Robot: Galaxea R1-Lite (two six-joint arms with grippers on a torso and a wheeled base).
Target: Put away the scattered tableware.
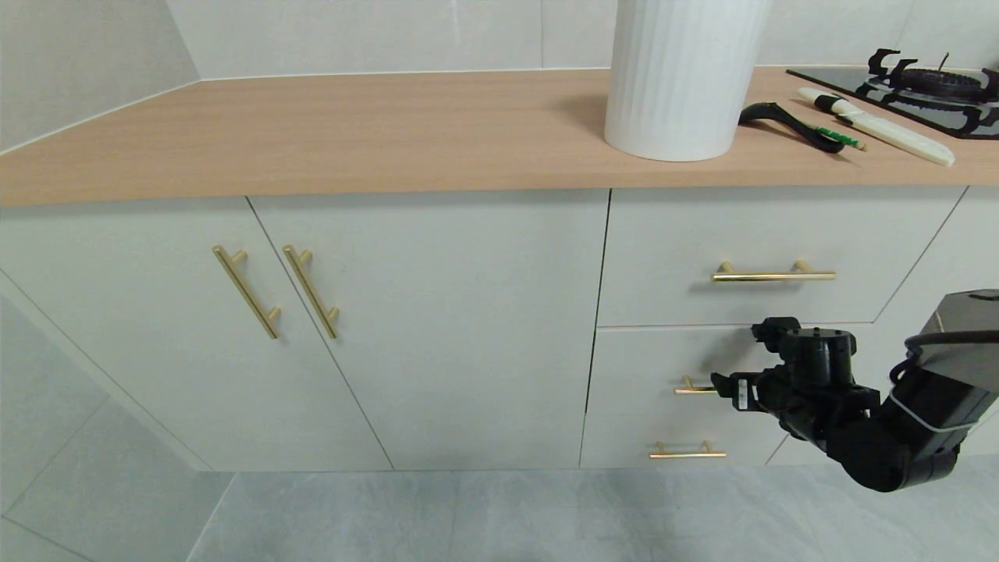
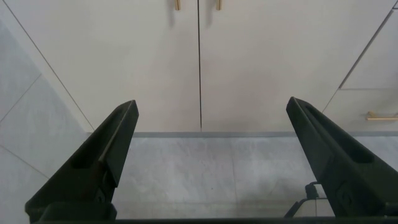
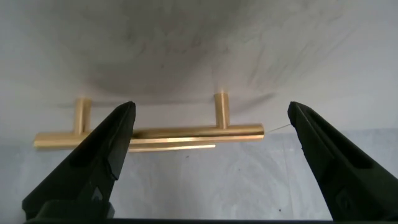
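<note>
wooden countertop [image 1: 351,133] with white ribbed container [image 1: 679,78], black utensil [image 1: 788,121], white utensil [image 1: 890,129]

Black right end effector [image 3: 210,109], glossy black arm [image 1: 874,445], grey cable [image 1: 929,425].

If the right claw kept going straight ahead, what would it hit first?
The right claw would probably meet the gold handle of the middle drawer, framed between its open fingers; how far off is unclear.

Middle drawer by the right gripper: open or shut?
Shut. The middle drawer front sits flush with the top drawer, and the seam between them is thin. The right gripper is open at the handle, not closed on it.
</note>
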